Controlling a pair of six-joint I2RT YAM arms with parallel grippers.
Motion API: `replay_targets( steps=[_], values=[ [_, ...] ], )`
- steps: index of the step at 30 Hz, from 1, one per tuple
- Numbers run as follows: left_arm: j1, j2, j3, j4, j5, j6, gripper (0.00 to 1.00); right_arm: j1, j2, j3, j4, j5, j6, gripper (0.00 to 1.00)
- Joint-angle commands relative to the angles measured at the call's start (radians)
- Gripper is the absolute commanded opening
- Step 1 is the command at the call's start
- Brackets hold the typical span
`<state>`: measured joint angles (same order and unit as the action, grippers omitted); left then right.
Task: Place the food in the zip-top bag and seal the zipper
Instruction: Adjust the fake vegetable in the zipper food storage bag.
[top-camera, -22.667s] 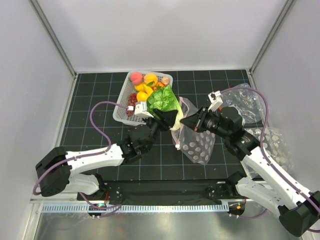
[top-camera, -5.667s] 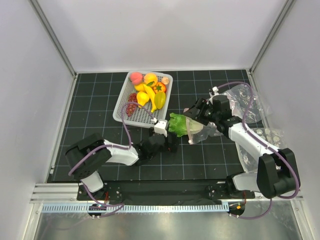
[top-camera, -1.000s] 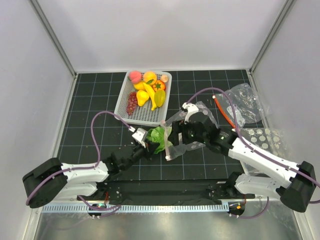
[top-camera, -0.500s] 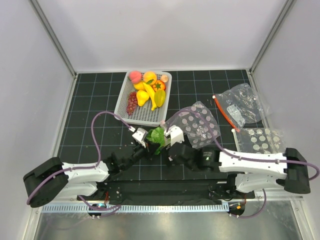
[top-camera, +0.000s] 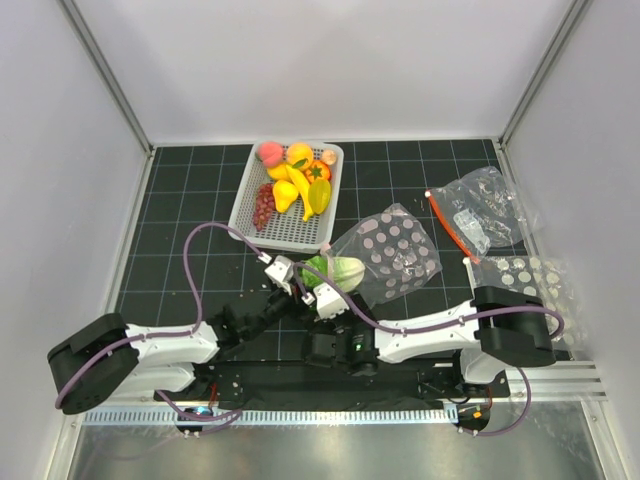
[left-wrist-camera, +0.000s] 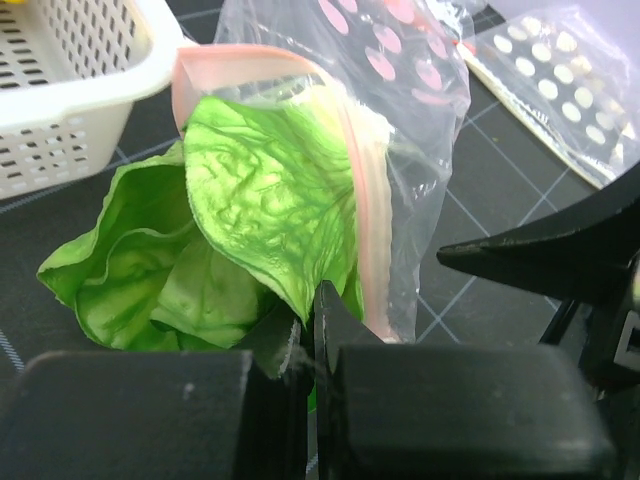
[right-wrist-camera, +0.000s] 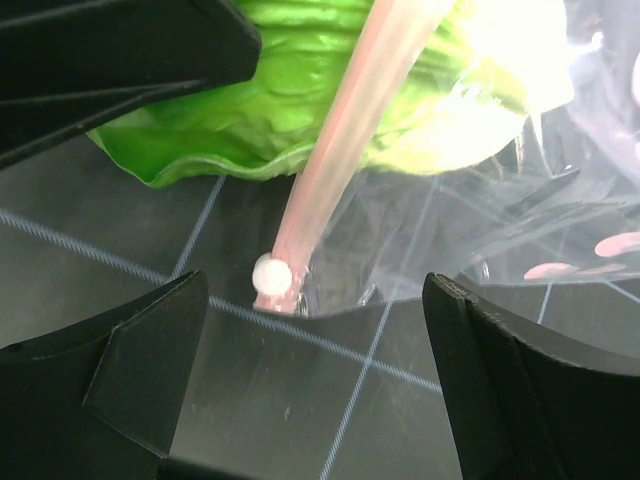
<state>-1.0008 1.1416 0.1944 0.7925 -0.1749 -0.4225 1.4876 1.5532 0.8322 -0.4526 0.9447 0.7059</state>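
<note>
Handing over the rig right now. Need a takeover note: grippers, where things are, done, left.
Left gripper: shut on a leaf of the cabbage, at the mouth of the zip-top bag.
Right gripper: open, holding nothing, jaws either side of the zipper end.
Cabbage: pale end inside the bag, green leaves outside. Remaining food lies in the white basket.
Done: cabbage partly in.
Left: push cabbage fully in, load the rest, seal the zipper.

No text, number or brand can be read in any view. Only pale round dots are printed on the zip-top bag (top-camera: 395, 255). On the undotted clear bag (top-camera: 490, 195) a small white patch (top-camera: 468, 222) is seen, perhaps a label, but too small to be read.
</note>
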Motion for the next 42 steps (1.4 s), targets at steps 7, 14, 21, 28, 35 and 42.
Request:
replay_targets(
  steps=[7, 14, 21, 28, 35, 42],
  values=[
    [0.004, -0.071, 0.017, 0.034, -0.008, 0.008, 0.00, -0.003, 0.082, 0.001, 0.216, 0.138, -0.043, 0.94],
    [0.002, -0.066, 0.023, 0.033, 0.006, 0.007, 0.00, -0.001, 0.153, 0.024, 0.202, 0.186, -0.028, 0.83],
    [0.004, -0.046, 0.031, 0.033, 0.012, 0.007, 0.00, 0.000, 0.202, -0.016, 0.281, 0.192, -0.032, 0.86],
    [0.005, 0.003, 0.036, 0.060, 0.014, -0.002, 0.00, -0.056, 0.159, -0.105, 0.446, 0.088, -0.040, 0.77],
    [0.005, 0.038, 0.048, 0.074, 0.026, -0.009, 0.00, -0.086, 0.142, -0.218, 0.649, 0.063, -0.080, 0.37],
    [0.005, 0.035, 0.054, 0.074, 0.048, -0.012, 0.00, -0.073, 0.094, -0.309, 0.833, 0.029, -0.160, 0.02]
  ],
)
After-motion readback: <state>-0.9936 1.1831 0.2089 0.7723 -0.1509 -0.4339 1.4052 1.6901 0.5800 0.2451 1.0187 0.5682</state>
